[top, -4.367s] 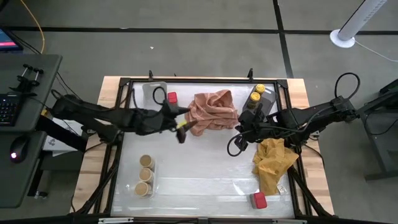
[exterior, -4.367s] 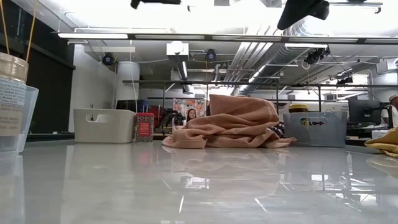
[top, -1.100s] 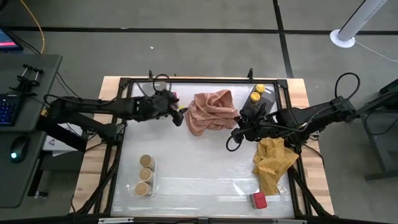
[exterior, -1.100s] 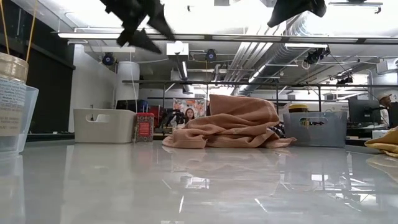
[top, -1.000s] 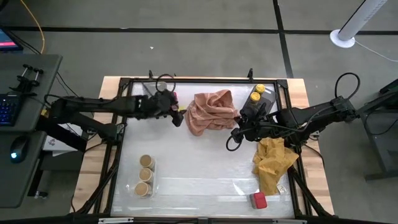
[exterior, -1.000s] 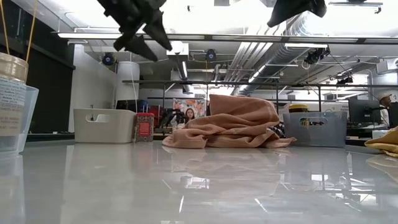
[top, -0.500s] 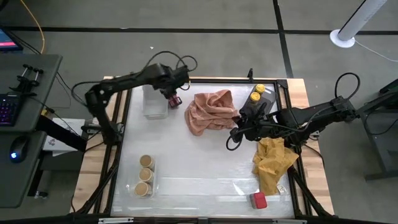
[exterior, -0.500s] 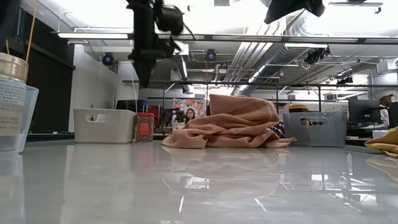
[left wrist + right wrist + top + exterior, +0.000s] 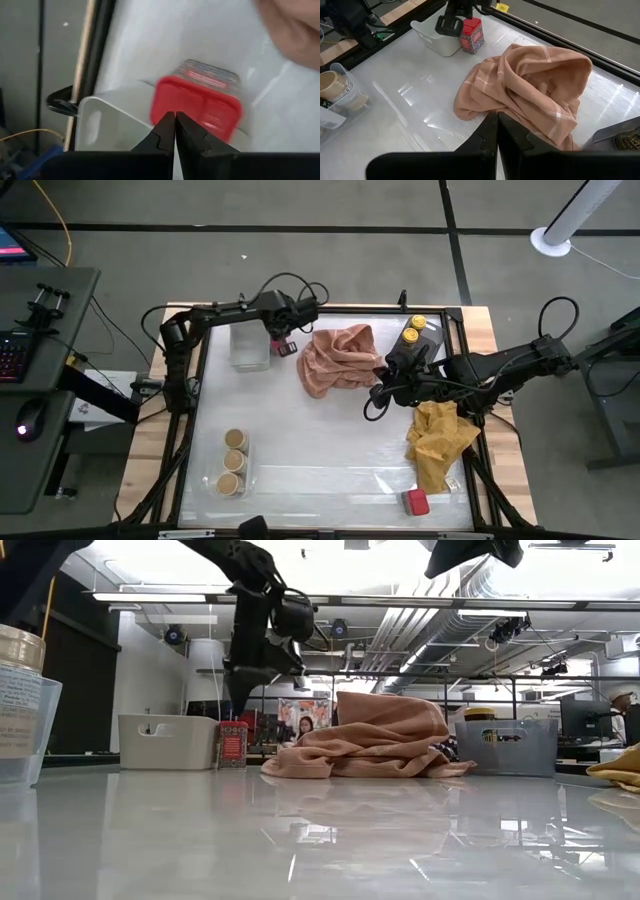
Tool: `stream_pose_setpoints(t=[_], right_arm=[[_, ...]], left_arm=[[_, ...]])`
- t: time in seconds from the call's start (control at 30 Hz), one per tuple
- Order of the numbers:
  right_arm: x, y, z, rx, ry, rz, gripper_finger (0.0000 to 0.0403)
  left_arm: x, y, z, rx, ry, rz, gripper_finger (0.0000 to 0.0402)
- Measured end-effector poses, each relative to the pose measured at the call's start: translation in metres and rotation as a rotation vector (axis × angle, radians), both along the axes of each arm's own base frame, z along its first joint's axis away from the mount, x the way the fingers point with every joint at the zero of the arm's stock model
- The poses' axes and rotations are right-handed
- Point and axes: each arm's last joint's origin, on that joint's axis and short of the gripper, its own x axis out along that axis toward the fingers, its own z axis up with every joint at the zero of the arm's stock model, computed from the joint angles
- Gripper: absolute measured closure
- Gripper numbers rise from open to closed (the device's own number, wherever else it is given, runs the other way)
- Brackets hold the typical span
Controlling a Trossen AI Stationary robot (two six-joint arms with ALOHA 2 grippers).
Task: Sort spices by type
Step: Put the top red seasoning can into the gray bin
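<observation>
Hanging clenched and empty just above the red spice box (image 9: 285,347) beside the white tray (image 9: 249,345), the left gripper (image 9: 281,333) must open to grab it

Two dark, slender jointed robot arms, the left arm (image 9: 215,310) and the right arm (image 9: 510,365), carry loose black cables looping off their joints. Each ends in matte black fingers (image 9: 165,132) of tapered, angular moulded shape with small notches, seen up close from the wrist cameras over a broad black gripper body.
</observation>
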Motion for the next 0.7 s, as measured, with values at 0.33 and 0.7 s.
stream_pose_setpoints(t=[0.33,0.7], right_arm=[[0.0,0.0,0.0,0.01,-0.004,-0.004,0.0402],[0.0,0.0,0.0,0.01,0.002,0.005,0.0402]], left_arm=[[0.003,0.008,-0.018,0.006,0.061,0.014,0.0401],[0.009,-0.012,-0.02,-0.028,0.091,-0.02,0.0401]])
